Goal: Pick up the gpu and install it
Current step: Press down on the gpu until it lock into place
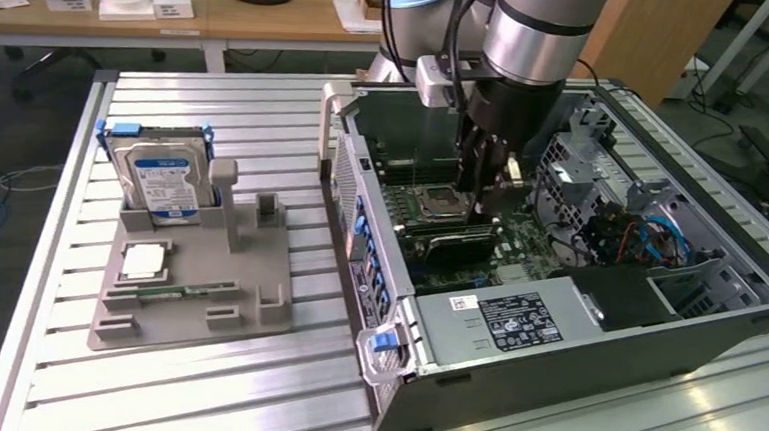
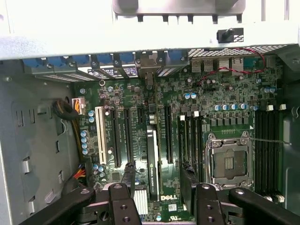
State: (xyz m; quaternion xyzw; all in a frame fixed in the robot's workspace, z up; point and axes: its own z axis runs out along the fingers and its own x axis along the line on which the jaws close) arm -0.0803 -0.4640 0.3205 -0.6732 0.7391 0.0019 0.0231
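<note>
The gpu [image 2: 152,161] stands edge-on in a motherboard slot, a thin dark card with its bracket end toward the case's rear wall. In the exterior view the gpu [image 1: 458,244] sits upright on the board, just below the arm. My gripper [image 2: 164,206] hangs over it inside the open computer case [image 1: 359,189]. Its black fingers [image 2: 124,206] stand apart on either side of the card's near end, and I see a gap between them and the card. In the exterior view the gripper [image 1: 490,190] is a little above the card.
The CPU socket [image 2: 229,161] lies beside the card slots. A power supply [image 1: 512,319] and drive cages with cables [image 1: 638,236] crowd the case. Outside, a grey holder [image 1: 191,309] carries a hard drive [image 1: 159,177] and a memory stick [image 1: 186,292].
</note>
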